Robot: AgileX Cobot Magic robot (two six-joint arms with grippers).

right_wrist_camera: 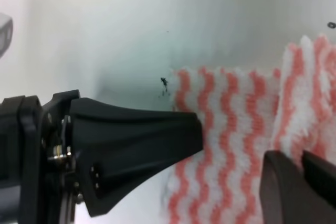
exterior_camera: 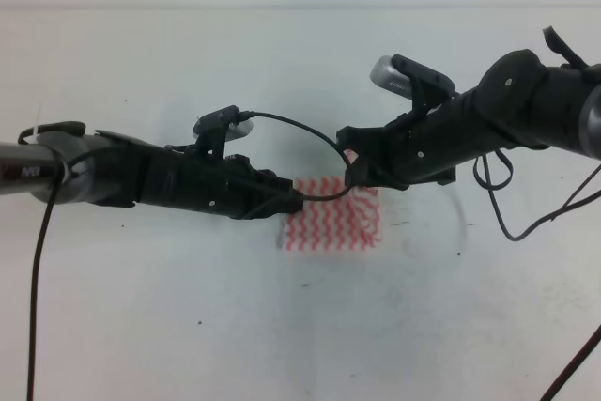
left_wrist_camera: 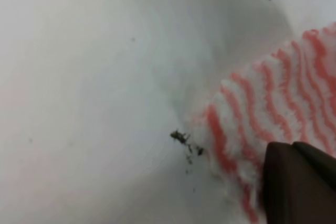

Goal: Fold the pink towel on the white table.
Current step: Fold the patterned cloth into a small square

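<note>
Looks partway through the fold: pink towel (exterior_camera: 331, 213) sitting near the middle of the white tabletop (exterior_camera: 188, 326), already a small compact rectangle with what seems a doubled-over flap along one side in the right wrist view, so probably one fold done and at least a tidy-up or second fold left. Just a guess from the shape, though. Left gripper (exterior_camera: 293, 202) reaching in from 9 o'clock, tip right on the towel's left edge; jaws too hidden to call, can't tell open or closed. Right gripper (exterior_camera: 355, 168) coming from 2 o'clock, down at the towel's top right corner; same story, jaws not readable, only dark finger tips (right_wrist_camera: 296, 182) over the cloth. Towel itself: soft, fuzzy terry-like pile, pink-red and white wavy zigzag stripes, slightly ragged fluffy edges. Tabletop smooth, plain white, a few tiny dark specks (left_wrist_camera: 181, 138) beside the cloth's edge.
</note>
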